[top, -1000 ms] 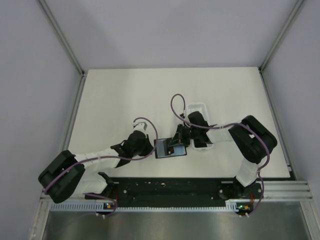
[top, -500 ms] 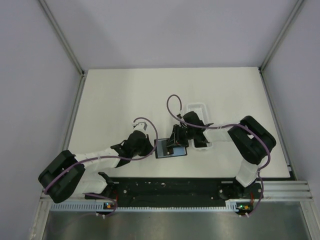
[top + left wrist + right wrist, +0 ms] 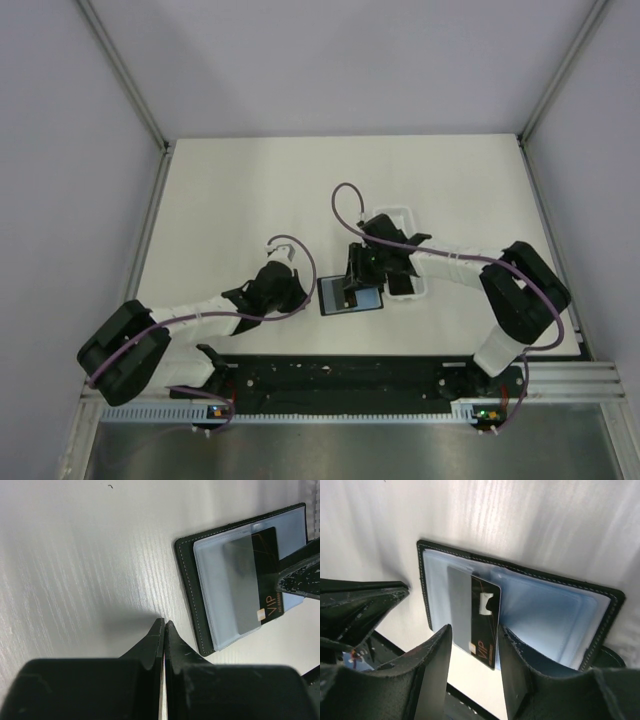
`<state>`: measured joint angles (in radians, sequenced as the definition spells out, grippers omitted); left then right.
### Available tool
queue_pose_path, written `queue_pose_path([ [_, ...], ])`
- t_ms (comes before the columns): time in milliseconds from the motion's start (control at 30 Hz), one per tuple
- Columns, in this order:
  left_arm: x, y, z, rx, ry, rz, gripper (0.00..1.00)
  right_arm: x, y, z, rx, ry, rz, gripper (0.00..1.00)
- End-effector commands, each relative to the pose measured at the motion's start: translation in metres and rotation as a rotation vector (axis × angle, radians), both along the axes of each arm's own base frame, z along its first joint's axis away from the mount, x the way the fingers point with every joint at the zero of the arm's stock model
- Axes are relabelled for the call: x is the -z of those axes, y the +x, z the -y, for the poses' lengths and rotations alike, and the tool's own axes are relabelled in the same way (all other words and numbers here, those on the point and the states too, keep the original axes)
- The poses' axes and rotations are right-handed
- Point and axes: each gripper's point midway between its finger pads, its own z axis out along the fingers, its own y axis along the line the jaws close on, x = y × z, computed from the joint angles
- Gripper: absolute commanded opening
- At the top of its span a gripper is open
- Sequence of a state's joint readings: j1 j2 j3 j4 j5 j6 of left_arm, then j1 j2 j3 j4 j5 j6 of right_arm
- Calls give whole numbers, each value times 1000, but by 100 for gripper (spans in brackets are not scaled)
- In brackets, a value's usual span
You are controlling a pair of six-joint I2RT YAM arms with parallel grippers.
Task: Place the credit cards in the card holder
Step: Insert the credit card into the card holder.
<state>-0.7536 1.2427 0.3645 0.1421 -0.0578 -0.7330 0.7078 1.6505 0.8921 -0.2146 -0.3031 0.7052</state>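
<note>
**Card Half Into The Pocket**

We are looking at a thin, near-black credit card (image 3: 485,622) with gold VIP lettering. It is lying partly under the clear pocket of the open card holder (image 3: 545,605), with its dark end sticking out. We are judging it stiff, light and slick, best pushed at that exposed edge or pinched across its sides. The holder, black with blue-grey lining, is lying flat on the white table (image 3: 75,555). The right gripper (image 3: 474,635) is hovering over the card, jaws apart. The left gripper (image 3: 164,625), jaws together, is sitting just beside the holder.
</note>
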Motion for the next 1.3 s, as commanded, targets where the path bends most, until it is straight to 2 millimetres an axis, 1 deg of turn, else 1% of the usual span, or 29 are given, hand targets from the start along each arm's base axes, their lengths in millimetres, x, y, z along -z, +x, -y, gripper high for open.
queue_pose_path([
  [0, -1, 1, 5, 10, -15, 3, 0, -17, 8, 16, 7, -124, 93, 42],
  [67, 0, 0, 5, 13, -15, 0, 0, -20, 10, 21, 17, -145, 108, 41],
  [100, -1, 1, 6, 13, -17, 2, 0, -19, 10, 23, 22, -156, 112, 39],
  [133, -1, 1, 6, 14, -18, 2, 0, -19, 11, 25, 24, -164, 115, 34],
  [233, 0, 1, 7, 17, -19, -1, 0, -19, 12, 25, 22, -172, 119, 12],
  [267, -1, 1, 8, 19, -20, -1, 0, -19, 12, 25, 20, -173, 120, 6],
  [300, -1, 1, 8, 20, -21, -1, 0, -17, 13, 25, 22, -176, 119, 1],
  [333, -1, 2, 8, 18, -22, 0, 0, -18, 14, 24, 23, -176, 121, 0],
  [533, 1, 3, 12, 31, -20, -8, 0, -10, 17, 24, 27, -200, 113, 0],
  [733, 0, 6, 20, 41, -40, -15, 0, -1, 17, 17, 7, -219, 100, 0],
  [867, -1, 6, 21, 43, -40, -11, 0, 7, 16, 16, 7, -243, 91, 0],
  [1000, 3, 4, 19, 44, -31, -19, 0, 11, 15, 17, 6, -268, 91, 0],
  [1133, 7, 4, 19, 43, -30, -22, 0, 10, 12, 10, -10, -259, 86, 0],
  [1167, 7, 0, 23, 65, -47, -36, 0, 11, 10, 7, -18, -257, 87, 0],
  [1267, 8, -1, 24, 68, -55, -44, 0, 9, 8, -1, -33, -251, 87, 0],
])
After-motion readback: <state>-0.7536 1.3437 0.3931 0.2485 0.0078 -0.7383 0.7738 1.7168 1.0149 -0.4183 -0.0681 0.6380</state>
